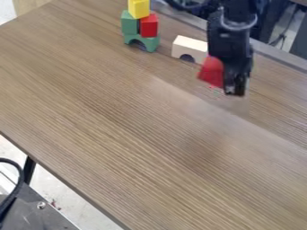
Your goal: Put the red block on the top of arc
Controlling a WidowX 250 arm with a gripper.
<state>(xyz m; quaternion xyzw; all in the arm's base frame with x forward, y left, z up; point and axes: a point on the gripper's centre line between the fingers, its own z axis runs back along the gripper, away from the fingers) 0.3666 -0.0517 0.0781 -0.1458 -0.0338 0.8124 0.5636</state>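
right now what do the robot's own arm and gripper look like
The arm is black and comes down from the top edge, with a grey, ring-like band around its upper part. The gripper is black too, with a small pale grey patch near its lower end.

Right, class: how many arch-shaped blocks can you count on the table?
2: a green arch under the stacked blocks, and a cream arch on the table, to its right in the picture. The arm may hide more.

Rear: top block (138, 8) on block pair (149, 27) on lower arch (151, 42) | right: lone arch (190, 47) | forward-right: single block (211, 72)
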